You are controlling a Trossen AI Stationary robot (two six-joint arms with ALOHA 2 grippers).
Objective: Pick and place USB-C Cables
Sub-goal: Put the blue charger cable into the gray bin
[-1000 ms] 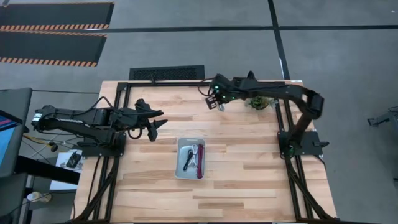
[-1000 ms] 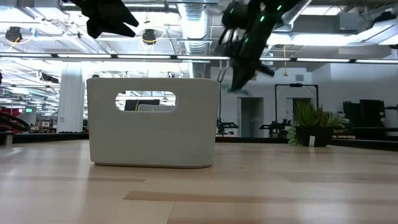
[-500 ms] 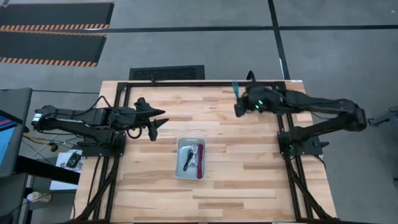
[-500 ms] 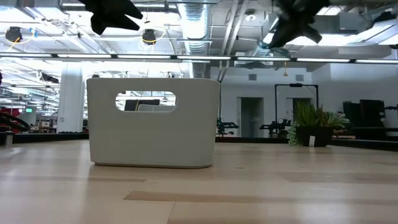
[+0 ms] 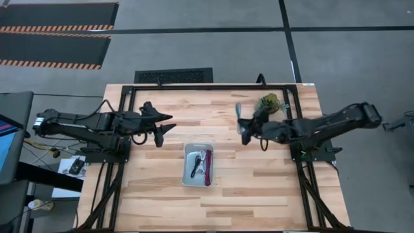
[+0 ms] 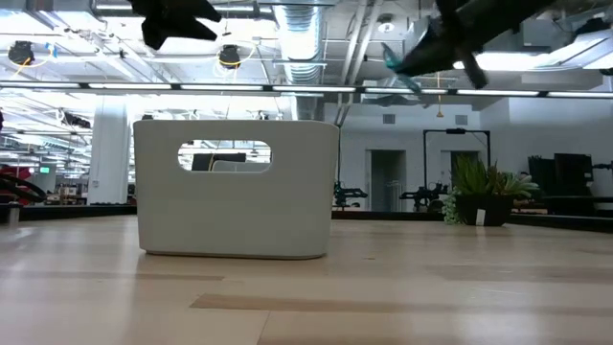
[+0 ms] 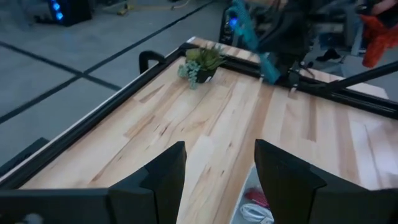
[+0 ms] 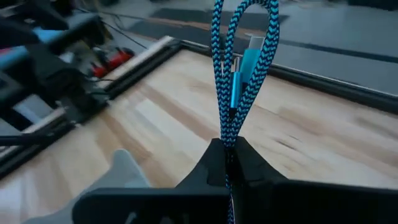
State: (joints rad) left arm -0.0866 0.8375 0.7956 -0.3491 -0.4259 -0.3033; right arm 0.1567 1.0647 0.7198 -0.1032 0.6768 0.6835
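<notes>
Carrying the blue cable pinched tight, the right pincer has swung toward the tray. Dropping it in comes next. The left pincer waits, open.

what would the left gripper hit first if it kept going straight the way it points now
Probably nothing on the table: the left gripper points across bare wood toward the right gripper holding the teal-blue cable. That arm looks first in line, though depth is unclear.
</notes>
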